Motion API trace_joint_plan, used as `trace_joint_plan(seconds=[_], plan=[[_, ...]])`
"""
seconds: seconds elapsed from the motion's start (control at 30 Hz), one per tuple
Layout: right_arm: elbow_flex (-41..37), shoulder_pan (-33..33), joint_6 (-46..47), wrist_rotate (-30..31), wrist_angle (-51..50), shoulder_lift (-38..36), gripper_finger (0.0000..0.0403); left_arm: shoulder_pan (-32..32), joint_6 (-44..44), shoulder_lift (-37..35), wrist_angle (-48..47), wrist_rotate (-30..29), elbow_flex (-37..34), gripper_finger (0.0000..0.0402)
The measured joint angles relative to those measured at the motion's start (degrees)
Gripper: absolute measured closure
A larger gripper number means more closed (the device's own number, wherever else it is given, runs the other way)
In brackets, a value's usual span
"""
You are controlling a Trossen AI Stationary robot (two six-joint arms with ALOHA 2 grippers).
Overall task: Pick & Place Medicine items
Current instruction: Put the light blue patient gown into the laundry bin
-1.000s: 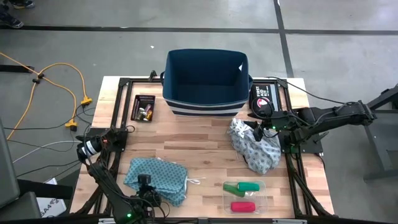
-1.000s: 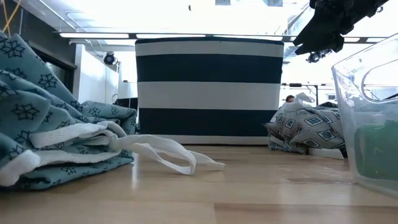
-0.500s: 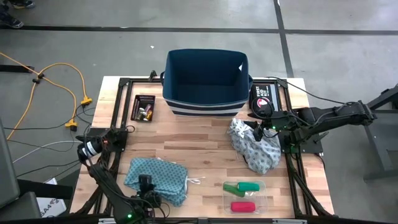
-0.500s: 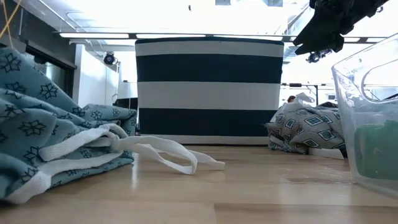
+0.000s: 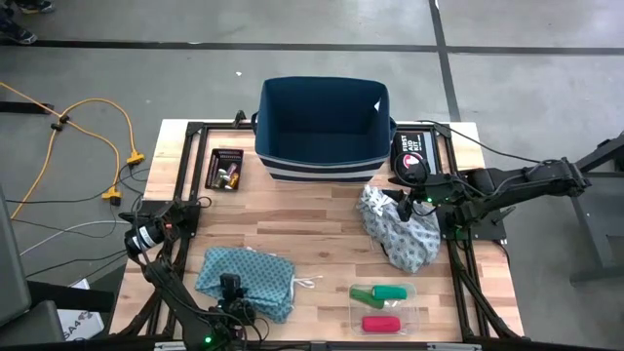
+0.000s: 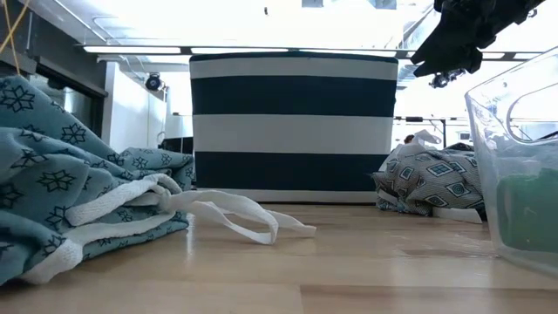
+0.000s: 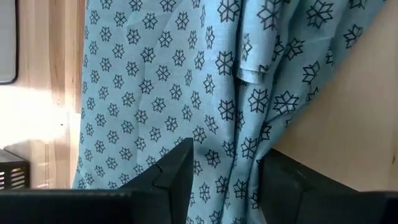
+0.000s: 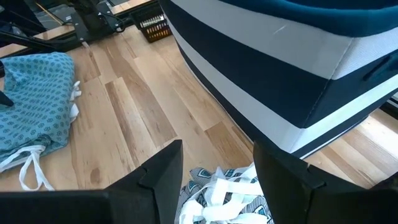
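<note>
The medicine items lie in a clear tray (image 5: 382, 306) near the table's near right: two green tubes (image 5: 382, 292) and a red-pink tube (image 5: 380, 324). The tray's wall (image 6: 514, 166) fills the low view's right. My left gripper (image 5: 230, 289) is at the near edge, on the teal patterned cloth (image 5: 244, 271), and the cloth (image 7: 186, 93) fills its wrist view. My right gripper (image 5: 408, 203) hovers open above the grey patterned cloth (image 5: 400, 232), high in the low view (image 6: 446, 61). My left gripper has a bunched fold of the teal cloth (image 7: 233, 155) between its two fingers, coming at it from above at the cloth's near side. Creases run from the fold across the cloth. The rest of the cloth lies on the table.
A navy and white striped bin (image 5: 324, 125) stands at the far middle. A black first aid pouch (image 5: 409, 154) lies to its right, and a small black tray of tiny items (image 5: 226, 171) to its left. The cloth's white drawstring (image 6: 235, 218) trails over the bare wood at the centre.
In the low view the teal cloth's near part has sunk and been reshaped, its top now lower, while the white drawstring's far loop stayed about where it was. My left gripper has shifted slightly toward the near right.
</note>
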Motion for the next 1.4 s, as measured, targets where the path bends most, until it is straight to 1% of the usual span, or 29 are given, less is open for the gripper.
trace_joint_plan(seconds=[0.1,0.17,0.27,0.43,0.47,0.63,0.87,0.97,1.1,1.2,1.3,1.4], plan=[[0.00,0.02,0.00,0.00,0.00,0.00,0.0219,0.33,-0.04,0.00,0.22,-0.12,-0.68,0.0267],[0.01,0.01,0.00,0.00,0.01,0.00,0.0219,0.55,-0.28,0.02,0.29,-0.13,-0.76,0.0280],[0.00,0.00,0.00,-0.01,0.00,0.00,0.0219,0.77,-0.21,0.00,0.38,-0.14,-0.75,0.0313],[0.00,0.01,0.00,-0.01,0.00,0.00,0.0219,0.77,-0.21,0.00,0.35,-0.14,-0.75,0.0384],[0.02,0.00,0.00,-0.02,0.02,0.00,0.0219,0.77,-0.21,0.01,0.35,-0.14,-0.75,0.0391],[0.00,0.01,0.00,0.00,0.00,0.02,0.0219,0.75,-0.19,0.00,-0.34,-1.29,-0.75,0.0397],[0.00,0.02,0.00,-0.01,0.00,0.01,0.0219,-0.18,-0.81,-0.09,-4.27,-7.68,-0.58,0.0399],[0.00,0.01,0.00,0.00,0.00,0.00,0.0219,-0.49,-2.38,-0.11,-8.34,-10.19,0.67,0.0399],[0.00,0.01,0.00,-0.01,0.00,0.01,0.0219,-0.43,-2.77,-0.11,-15.57,-12.00,4.32,0.0400],[0.01,0.02,0.00,-0.02,-0.01,0.00,0.0219,0.04,-1.44,-0.11,-21.07,-13.60,8.07,0.0400],[0.00,0.00,0.00,0.00,-0.02,0.02,0.0219,0.84,3.60,-1.78,-20.71,-15.33,9.68,0.0400],[0.00,0.00,0.00,0.00,0.03,0.02,0.0219,2.44,5.14,-4.60,-21.20,-16.63,9.94,0.0400]])
